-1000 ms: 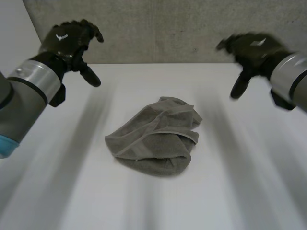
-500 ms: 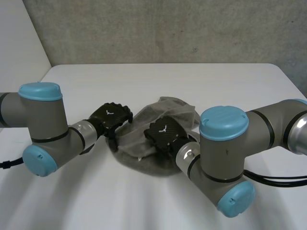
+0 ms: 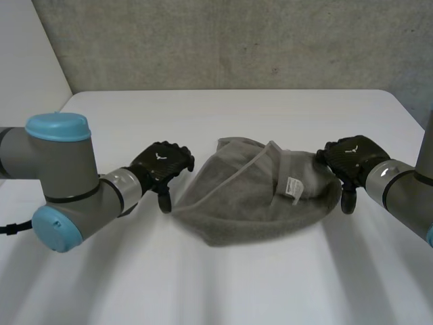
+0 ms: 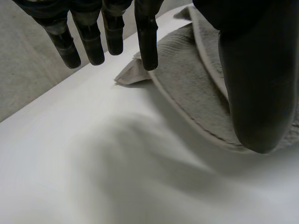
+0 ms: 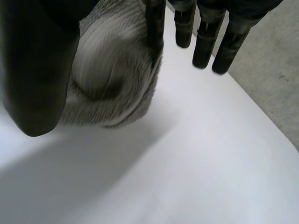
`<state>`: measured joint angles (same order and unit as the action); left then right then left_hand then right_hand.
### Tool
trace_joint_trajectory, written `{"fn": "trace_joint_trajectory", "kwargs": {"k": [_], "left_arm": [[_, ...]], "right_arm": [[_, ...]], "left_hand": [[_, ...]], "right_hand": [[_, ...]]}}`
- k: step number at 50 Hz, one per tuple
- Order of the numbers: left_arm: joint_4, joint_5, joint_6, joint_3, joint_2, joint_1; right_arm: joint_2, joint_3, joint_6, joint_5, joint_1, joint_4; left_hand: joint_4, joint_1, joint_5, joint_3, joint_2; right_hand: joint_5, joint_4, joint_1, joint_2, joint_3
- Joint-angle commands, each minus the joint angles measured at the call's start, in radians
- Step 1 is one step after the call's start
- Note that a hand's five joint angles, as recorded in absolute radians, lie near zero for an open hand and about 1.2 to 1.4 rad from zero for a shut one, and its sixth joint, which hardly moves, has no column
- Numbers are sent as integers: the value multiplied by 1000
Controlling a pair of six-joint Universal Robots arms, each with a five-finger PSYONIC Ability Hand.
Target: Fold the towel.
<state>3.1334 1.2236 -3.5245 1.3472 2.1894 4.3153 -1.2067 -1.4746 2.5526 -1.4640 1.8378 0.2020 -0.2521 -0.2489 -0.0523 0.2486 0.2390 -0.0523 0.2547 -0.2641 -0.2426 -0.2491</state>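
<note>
towel [image 3: 250, 203]: grey and bunched up, laid in the middle of the white table [image 3: 223, 284], a small white tag [image 3: 292, 187] seen on it | left hand [image 3: 161, 162]: set at the towel's left edge, fingers [image 4: 89, 41] straight and apart, nothing held | right hand [image 3: 352, 157]: set at the towel's right end, whether it is held cannot be told

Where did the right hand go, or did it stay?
Yes. The right hand slid rightwards, from the middle of the table toward its right edge, holding the towel.
</note>
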Motion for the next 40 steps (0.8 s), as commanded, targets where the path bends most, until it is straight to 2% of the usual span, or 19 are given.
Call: {"fn": "trace_joint_trajectory", "kwargs": {"k": [1, 7, 10, 13, 15, 16, 18, 22, 24, 27, 31, 36, 37, 38, 39, 40], "left_arm": [[0, 2, 1, 12, 6, -31], [4, 0, 1, 21, 7, -52], [4, 0, 1, 21, 10, -55], [4, 2, 1, 20, 18, -60], [2, 2, 1, 21, 24, -62], [2, 2, 1, 21, 24, -62], [0, 4, -1, 21, 26, -62], [-1, 5, -2, 23, 26, -62], [-1, 5, -2, 24, 26, -62], [-3, 5, -2, 24, 27, -62], [-4, 5, -2, 24, 27, -62], [-4, 5, -4, 24, 30, -62], [-4, 7, -4, 24, 30, -62], [-6, 7, -4, 27, 30, -62], [-6, 7, -4, 27, 30, -62], [-4, 10, -4, 32, 30, -62]], "right_arm": [[-46, -4, 86, 1, 101, -59], [-80, 8, 118, 1, 245, -111], [-60, 19, 118, -1, 265, -119], [24, 73, 120, -7, 305, -131], [131, 166, 118, -18, 345, -131], [131, 166, 118, -18, 345, -131], [241, 271, 113, -47, 363, -122], [334, 364, 103, -84, 367, -115], [401, 436, 74, -130, 368, -93], [415, 461, 40, -168, 362, -84], [409, 458, 31, -173, 356, -85], [406, 453, 31, -167, 340, -85], [408, 450, 29, -164, 340, -82], [409, 447, 29, -154, 340, -78], [409, 447, 29, -154, 340, -78], [406, 442, 32, -144, 340, -76]], "left_hand": [[33, 30, 7, -29, -20], [24, 21, -1, -20, -11], [21, 18, -4, -17, -8], [15, 12, -10, -12, -2], [-11, -14, -36, 15, 24], [-11, -15, -37, 15, 24], [-46, -50, -72, 50, 60], [-94, -97, -119, 97, 107], [-111, -114, -136, 115, 124], [-111, -114, -136, 115, 124], [-114, -117, -139, 118, 127], [-117, -120, -142, 121, 130], [-117, -120, -142, 121, 130], [-117, -120, -142, 121, 130], [-117, -120, -142, 121, 130], [-117, -120, -142, 121, 130]], "right_hand": [[52, -80, 90, 68, 75], [52, -80, 90, 68, 75], [52, -80, 90, 68, 75], [52, -80, 90, 68, 75], [52, -80, 90, 68, 75], [52, -80, 90, 68, 75], [52, -80, 90, 68, 75], [52, -80, 90, 68, 75], [52, -80, 90, 68, 75], [52, -80, 90, 68, 75], [52, -80, 90, 68, 75], [-178, 150, -141, -162, -156], [-440, 412, -402, -424, -417], [-843, 816, -806, -828, -821], [-847, 820, -810, -832, -825], [-1166, 1138, -1129, -1150, -1144]]}}
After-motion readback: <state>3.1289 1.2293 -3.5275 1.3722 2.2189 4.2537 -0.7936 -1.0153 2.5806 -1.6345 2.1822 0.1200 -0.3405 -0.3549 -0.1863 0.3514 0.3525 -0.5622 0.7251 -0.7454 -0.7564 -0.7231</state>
